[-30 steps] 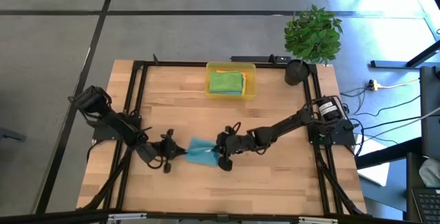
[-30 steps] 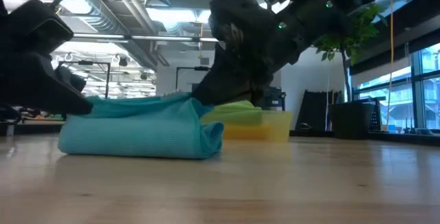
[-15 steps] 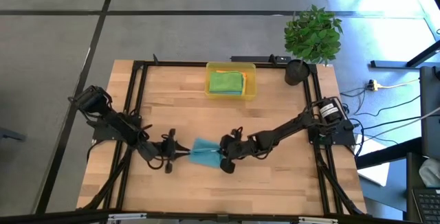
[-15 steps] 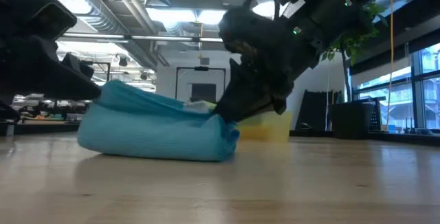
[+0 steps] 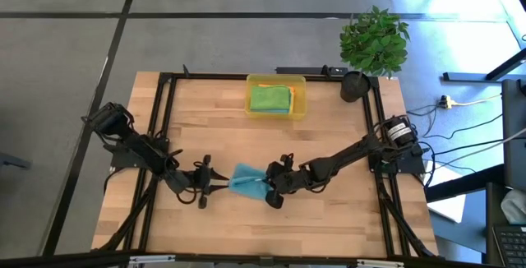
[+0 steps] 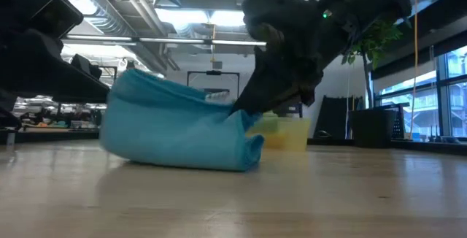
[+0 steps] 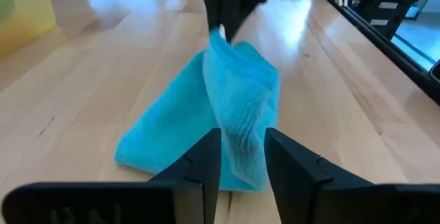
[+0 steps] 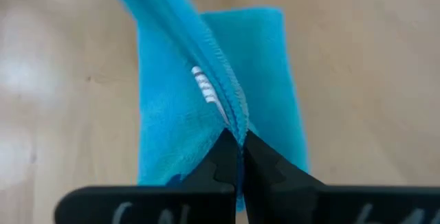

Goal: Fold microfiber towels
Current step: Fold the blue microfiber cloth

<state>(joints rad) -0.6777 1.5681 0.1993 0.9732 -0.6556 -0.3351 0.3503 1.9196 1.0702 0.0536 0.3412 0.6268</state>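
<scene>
A teal-blue microfiber towel [image 5: 245, 184] lies bunched on the wooden table between my two grippers. Its underside rests on the wood [image 6: 182, 161], and a ridge stands up along its top. My right gripper [image 5: 266, 191] is shut on the towel's right end. My left gripper [image 5: 212, 184] is at the towel's left end, fingers apart, with the raised ridge [image 7: 240, 131] standing in the gap between them. A green towel [image 5: 269, 99] lies in the yellow tray, with an orange one showing under it. My left gripper has one finger [image 7: 203, 162] on either side of the towel's ridge; whether they touch the cloth cannot be told. My right gripper pinches several stitched edges [image 8: 232, 122] of the towel together between its two fingertips, beside a small white tag. The fingers slant down from the table's right. That end is held up, and the rest lies slack on the table.
The translucent yellow tray [image 5: 276, 97] stands at the table's far middle, seen behind the towel in the low view [image 6: 290, 132]. A potted plant [image 5: 374, 39] is at the far right corner. Bare wood lies along the near edge [image 5: 263, 227].
My right gripper has gone a little toward the table's right edge and tipped, drawing the towel along with it. The towel has slid to the right, and its left part has risen from a flat fold into a hump.
</scene>
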